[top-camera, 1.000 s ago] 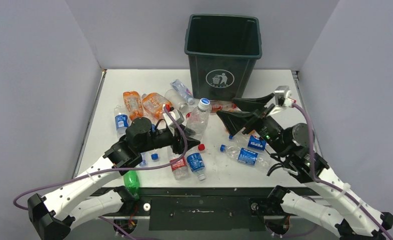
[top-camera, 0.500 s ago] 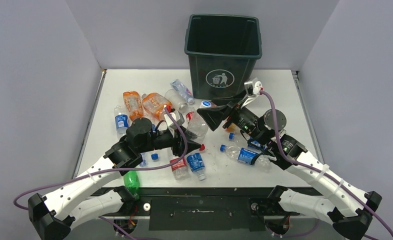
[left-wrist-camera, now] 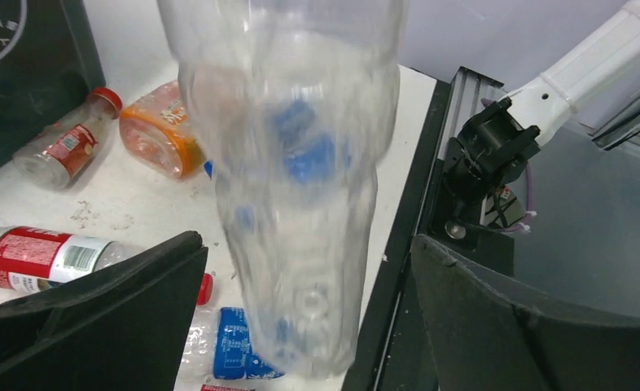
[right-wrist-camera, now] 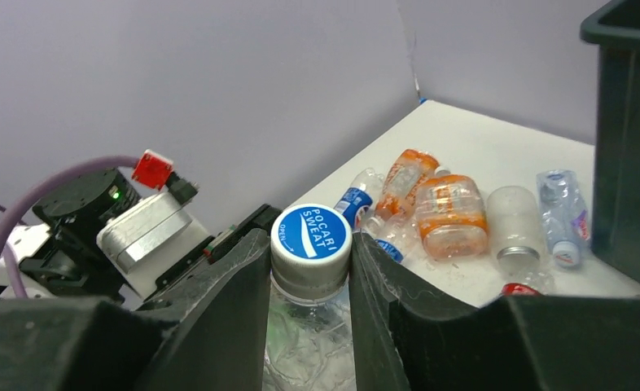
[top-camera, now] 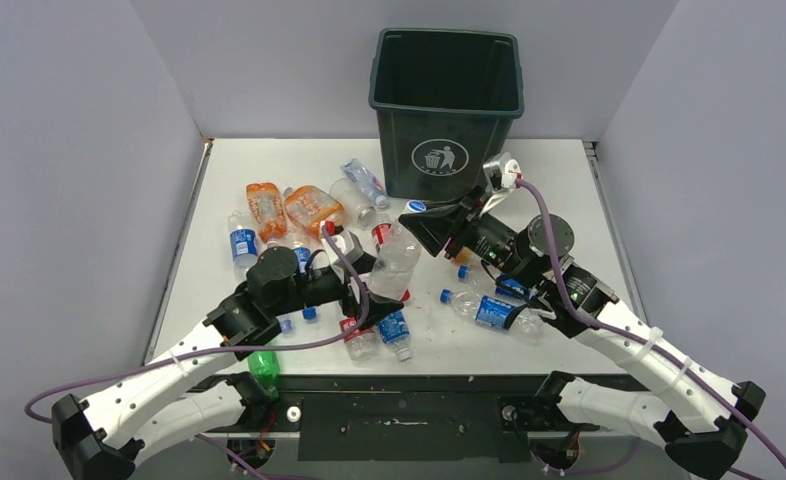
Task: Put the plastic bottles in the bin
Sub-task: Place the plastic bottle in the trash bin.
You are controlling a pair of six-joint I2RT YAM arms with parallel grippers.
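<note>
A clear crushed plastic bottle [top-camera: 394, 255] with a blue and white cap [right-wrist-camera: 309, 231] is held tilted above mid table. My right gripper [right-wrist-camera: 310, 244] is shut on its cap and neck from the right. My left gripper [left-wrist-camera: 306, 244] is open, its fingers wide on either side of the bottle's lower body [left-wrist-camera: 300, 163] and apart from it. The dark green bin [top-camera: 447, 100] stands at the back, just behind the right gripper [top-camera: 416, 213]. Other plastic bottles lie around: two orange ones [top-camera: 314, 208], a blue-labelled one [top-camera: 494, 312], a green one [top-camera: 263, 365].
Several more bottles lie left of the bin [right-wrist-camera: 630, 147] and under my left arm, among them a red-labelled one [left-wrist-camera: 32, 257]. Capped bottles [top-camera: 309, 313] dot the table. The black front rail [left-wrist-camera: 414, 204] runs along the table's front edge.
My right arm swung in from the right and its jaws closed on the clear bottle's cap. My left gripper opened and let go of the bottle's body.
</note>
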